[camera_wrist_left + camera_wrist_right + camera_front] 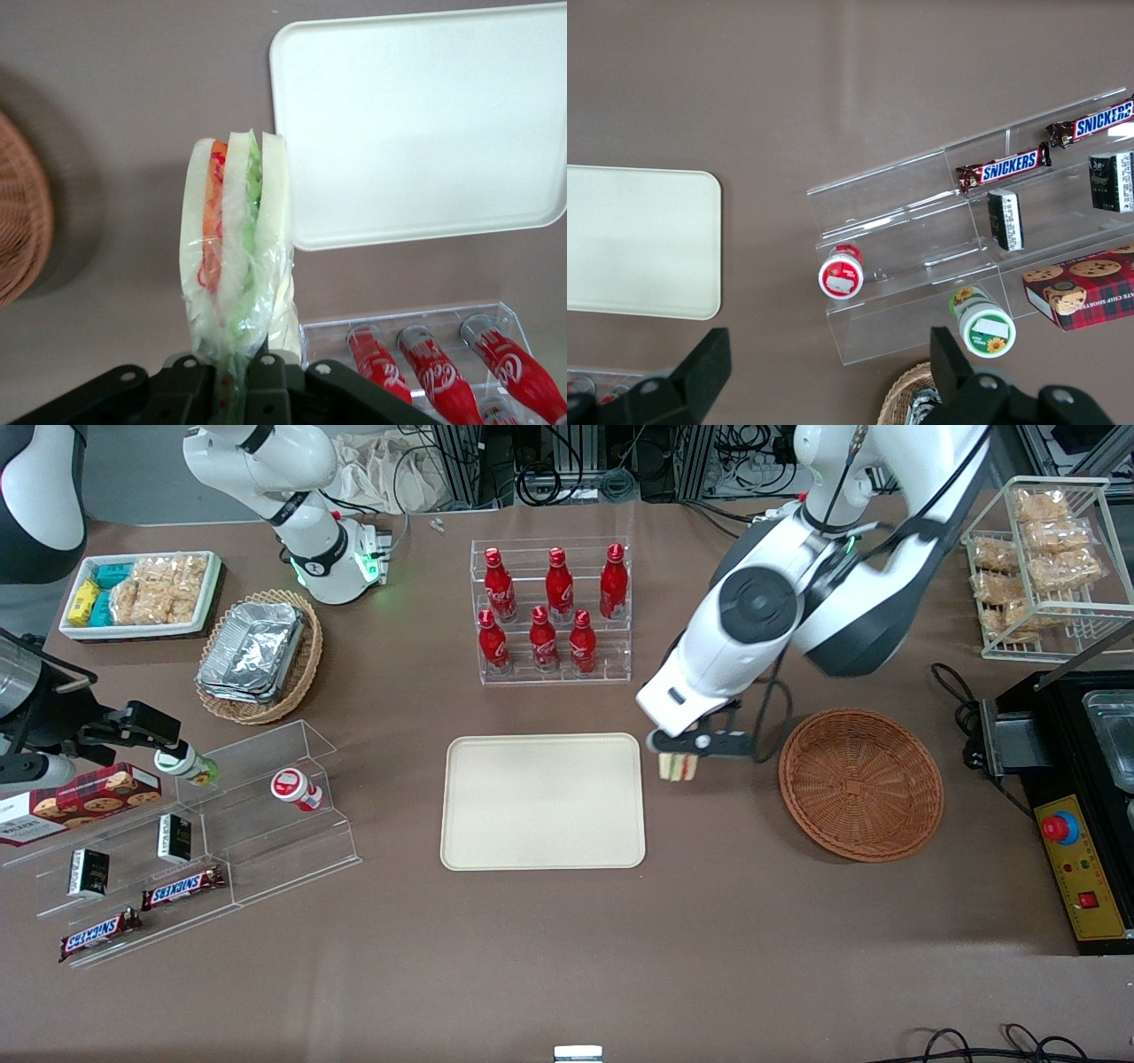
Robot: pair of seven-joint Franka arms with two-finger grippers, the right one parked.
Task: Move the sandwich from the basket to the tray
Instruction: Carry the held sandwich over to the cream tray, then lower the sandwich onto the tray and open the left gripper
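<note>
The sandwich [679,766] [234,248], a wrapped white-bread wedge with green, orange and red filling, hangs in the air between the basket and the tray. My gripper [680,755] [232,376] is shut on the sandwich's wrapped end, holding it above the bare table beside the tray's edge. The reddish-brown wicker basket [860,784] [19,221] sits toward the working arm's end and holds nothing. The beige tray [542,801] [416,124] lies flat at the table's middle with nothing on it.
A clear rack of red bottles [554,609] [443,363] stands farther from the front camera than the tray. A tan basket of foil containers [257,655], a white snack tray [142,593] and a tiered clear shelf [204,841] lie toward the parked arm's end. A black machine [1076,797] and a wire snack rack [1045,567] flank the basket.
</note>
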